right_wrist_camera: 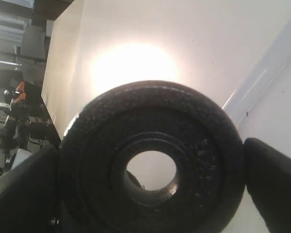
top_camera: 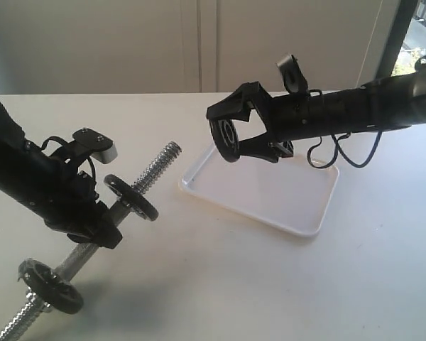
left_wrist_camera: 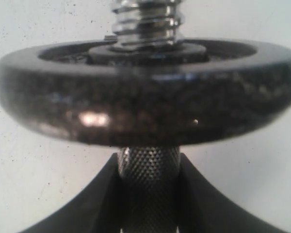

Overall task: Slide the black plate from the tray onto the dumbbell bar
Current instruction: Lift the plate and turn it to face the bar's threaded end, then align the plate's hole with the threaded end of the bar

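My right gripper (top_camera: pixel 228 135) is shut on the black plate (top_camera: pixel 225 140), held on edge in the air above the near-left corner of the white tray (top_camera: pixel 298 206). Through the right wrist view the plate (right_wrist_camera: pixel 203 145) fills the picture, its central hole facing the camera, a finger (right_wrist_camera: pixel 274 179) on each side. My left gripper (top_camera: pixel 99 217) is shut on the knurled shaft of the dumbbell bar (top_camera: pixel 158 168), held slanted off the table. Up close, the bar (left_wrist_camera: pixel 148 170) sits between the fingers under a mounted disc (left_wrist_camera: pixel 145 92). The free threaded end points toward the plate.
The bar carries two dull discs: one (top_camera: pixel 131 197) just beyond my left gripper, another (top_camera: pixel 51 284) near the lower threaded end. The tray holds nothing. A white table (top_camera: pixel 234 284) lies under everything, a pale wall behind.
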Controlling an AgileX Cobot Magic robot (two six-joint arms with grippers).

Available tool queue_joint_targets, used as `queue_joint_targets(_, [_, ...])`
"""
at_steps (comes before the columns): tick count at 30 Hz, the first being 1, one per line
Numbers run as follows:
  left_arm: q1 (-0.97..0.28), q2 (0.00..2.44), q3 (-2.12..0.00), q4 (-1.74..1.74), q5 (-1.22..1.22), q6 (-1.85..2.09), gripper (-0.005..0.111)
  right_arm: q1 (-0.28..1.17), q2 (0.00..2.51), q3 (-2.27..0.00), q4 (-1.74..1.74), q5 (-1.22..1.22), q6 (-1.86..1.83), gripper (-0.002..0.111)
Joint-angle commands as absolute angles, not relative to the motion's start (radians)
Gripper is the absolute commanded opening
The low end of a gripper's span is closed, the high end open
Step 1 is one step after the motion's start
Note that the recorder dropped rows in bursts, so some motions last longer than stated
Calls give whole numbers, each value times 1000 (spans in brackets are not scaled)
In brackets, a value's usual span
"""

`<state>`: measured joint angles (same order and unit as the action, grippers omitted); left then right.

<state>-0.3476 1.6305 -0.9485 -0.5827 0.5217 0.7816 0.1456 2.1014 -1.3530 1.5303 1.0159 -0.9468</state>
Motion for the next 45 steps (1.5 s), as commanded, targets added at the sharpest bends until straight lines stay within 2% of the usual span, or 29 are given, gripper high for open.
queue_joint_targets(1, [-351,1582,-972,-730,540,827,0,140,2125,-1366,1695,1091,-1000,0])
queue_joint_targets(22, [-351,1582,-972,-776,551,894,0,208,2179,-1394,1744,1196,-1012,0])
queue_joint_targets(45, [-351,1582,-972,-776,551,894,0,251,2179,-1394,1744,1189,-1012,0])
